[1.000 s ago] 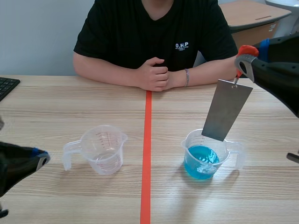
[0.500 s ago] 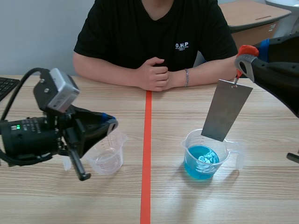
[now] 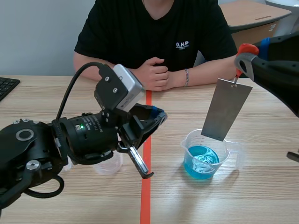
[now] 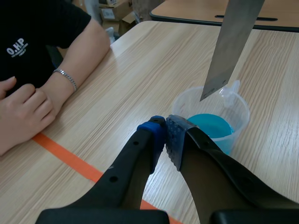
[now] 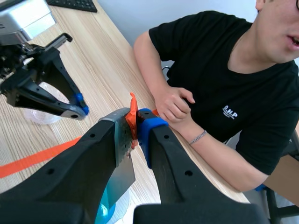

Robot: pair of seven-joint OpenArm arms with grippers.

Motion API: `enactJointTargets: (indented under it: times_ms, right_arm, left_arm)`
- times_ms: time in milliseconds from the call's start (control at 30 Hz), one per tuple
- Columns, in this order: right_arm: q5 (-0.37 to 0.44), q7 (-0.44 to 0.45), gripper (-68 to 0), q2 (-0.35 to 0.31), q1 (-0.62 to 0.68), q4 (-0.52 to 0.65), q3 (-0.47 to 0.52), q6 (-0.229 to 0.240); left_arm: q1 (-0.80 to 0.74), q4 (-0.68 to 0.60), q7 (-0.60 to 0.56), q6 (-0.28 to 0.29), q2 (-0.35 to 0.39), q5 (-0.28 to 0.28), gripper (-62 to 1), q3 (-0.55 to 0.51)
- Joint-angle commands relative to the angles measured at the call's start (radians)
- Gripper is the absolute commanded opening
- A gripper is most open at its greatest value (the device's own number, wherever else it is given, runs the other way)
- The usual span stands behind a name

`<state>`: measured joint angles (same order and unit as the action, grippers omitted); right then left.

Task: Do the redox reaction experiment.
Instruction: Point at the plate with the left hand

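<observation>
Wooden table; a black-shirted person sits far. Black left arm covers the left clear cup, left hand closed empty. Right hand grips an orange-red clip, grey metal plate hanging over the blue-liquid cup.

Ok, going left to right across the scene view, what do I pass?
Keyboard → clear measuring cup → left hand → cup of blue liquid → right hand. I skip the metal plate: it overhangs that cup.

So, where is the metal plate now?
In the scene view, the metal plate hangs from the right gripper, right of the tape line, its lower end over the cup of blue liquid.
</observation>
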<state>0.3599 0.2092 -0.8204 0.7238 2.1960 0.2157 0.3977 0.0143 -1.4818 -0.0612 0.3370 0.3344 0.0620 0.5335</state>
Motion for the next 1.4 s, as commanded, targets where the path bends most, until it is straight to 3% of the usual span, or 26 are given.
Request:
enactJointTargets:
  times_ms: [0, 233, 500, 1000, 1367]
  right_arm:
    - [0.012, 0.019, -66.0, -0.002, -0.012, 0.008, 0.008, -0.007]
    - [0.011, 0.019, -66.0, -0.002, -0.012, 0.008, 0.008, -0.006]
    - [0.011, 0.019, -66.0, -0.002, -0.012, 0.008, 0.008, -0.006]
    - [0.011, 0.019, -66.0, -0.002, -0.011, 0.008, 0.008, -0.006]
    - [0.011, 0.019, -66.0, -0.002, -0.011, 0.008, 0.008, -0.006]
  left_arm:
    - [0.009, 0.005, -0.017, -0.006, -0.020, -0.014, -56.9, -0.004]
    - [0.031, 0.090, -0.026, -0.006, -0.110, -0.090, -56.9, 0.019]
    - [0.082, 0.176, -0.035, -0.013, -0.182, -0.132, -56.9, 0.058]
    - [0.156, 0.309, -0.051, -0.040, -0.257, -0.164, -56.9, 0.063]
    - [0.158, 0.320, -0.054, -0.043, -0.264, -0.164, -56.9, 0.063]
